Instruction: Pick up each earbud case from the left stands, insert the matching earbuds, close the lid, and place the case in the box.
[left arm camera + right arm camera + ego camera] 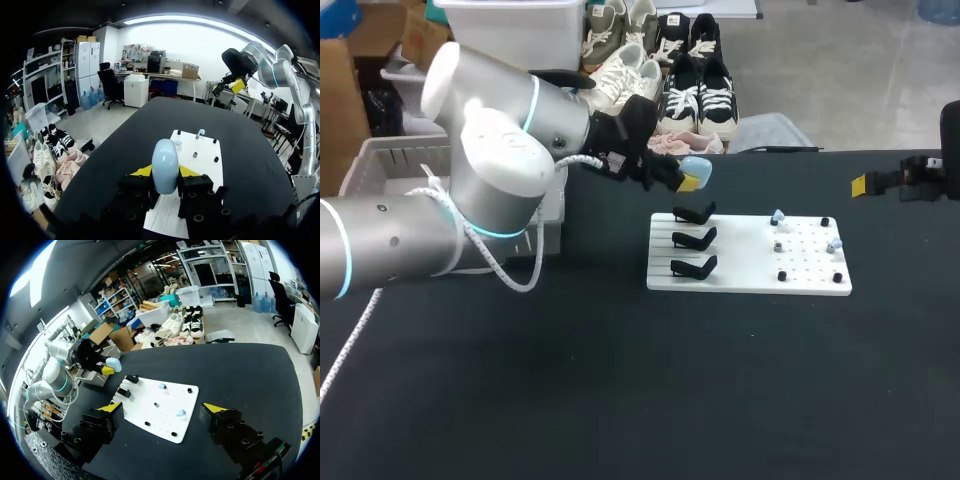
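Earbud case (165, 172) is being gripped by its sides in the left jaws; shell judged light, rigid, slippery. Right jaws are being held open, empty.

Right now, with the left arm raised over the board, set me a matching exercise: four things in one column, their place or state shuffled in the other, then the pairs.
Things
1. pale blue rounded earbud case
2. three black stands
3. right gripper
4. small pale blue earbuds

Places or states
A. open, fingers wide apart, nothing between them
B. on the white flat board, on the part away from the stands
C. empty, in a row on the board
D. gripped in the left gripper, up off the table

Pairs: 1-D, 2-C, 3-A, 4-B
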You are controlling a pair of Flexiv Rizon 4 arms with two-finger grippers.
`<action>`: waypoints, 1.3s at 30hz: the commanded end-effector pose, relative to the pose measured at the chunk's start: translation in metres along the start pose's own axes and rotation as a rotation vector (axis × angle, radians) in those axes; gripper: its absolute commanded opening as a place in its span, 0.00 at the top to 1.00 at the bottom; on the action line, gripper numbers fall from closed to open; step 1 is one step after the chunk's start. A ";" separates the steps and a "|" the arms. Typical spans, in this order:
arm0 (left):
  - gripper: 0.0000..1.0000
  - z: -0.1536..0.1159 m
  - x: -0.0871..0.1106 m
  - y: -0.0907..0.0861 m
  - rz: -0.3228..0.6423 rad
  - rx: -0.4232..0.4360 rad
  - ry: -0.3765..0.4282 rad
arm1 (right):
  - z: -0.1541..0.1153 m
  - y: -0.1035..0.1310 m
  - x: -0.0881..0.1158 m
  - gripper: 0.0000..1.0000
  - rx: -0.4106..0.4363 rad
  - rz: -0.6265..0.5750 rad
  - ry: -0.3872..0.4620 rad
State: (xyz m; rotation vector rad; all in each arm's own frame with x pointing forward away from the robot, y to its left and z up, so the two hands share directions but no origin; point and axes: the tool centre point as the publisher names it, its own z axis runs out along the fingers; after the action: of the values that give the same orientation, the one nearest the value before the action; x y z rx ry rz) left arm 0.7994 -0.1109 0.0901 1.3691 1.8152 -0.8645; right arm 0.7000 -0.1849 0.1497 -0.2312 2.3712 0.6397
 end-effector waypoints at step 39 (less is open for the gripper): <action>1.00 0.015 -0.050 -0.071 0.122 -0.072 0.010 | 0.082 0.070 -0.014 0.00 -0.249 -0.208 0.132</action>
State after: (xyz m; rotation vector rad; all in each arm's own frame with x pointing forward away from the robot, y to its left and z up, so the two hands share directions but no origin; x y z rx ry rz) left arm 0.7399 -0.1614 0.1324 1.4162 1.7199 -0.7298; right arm 0.7258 -0.0852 0.1331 -0.5916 2.3691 0.7188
